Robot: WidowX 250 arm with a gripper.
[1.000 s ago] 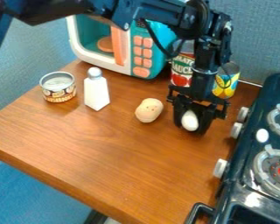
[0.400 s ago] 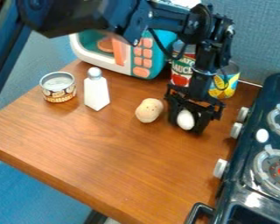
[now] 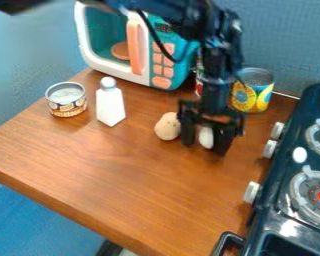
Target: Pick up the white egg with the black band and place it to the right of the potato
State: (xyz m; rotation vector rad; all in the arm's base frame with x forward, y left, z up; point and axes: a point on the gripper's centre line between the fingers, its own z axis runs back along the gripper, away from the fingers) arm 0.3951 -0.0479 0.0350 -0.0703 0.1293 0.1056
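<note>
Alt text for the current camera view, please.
A black end effector is open around a white egg-shaped object at a wooden tabletop, beside a tan potato-like object. A white bottle and can stand left, toy microwave behind, stove right.

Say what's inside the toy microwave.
A round orange-brown piece sits low inside the toy microwave. The upright pink handle covers whatever lies directly behind it, so I can't tell what, if anything, is there.
</note>
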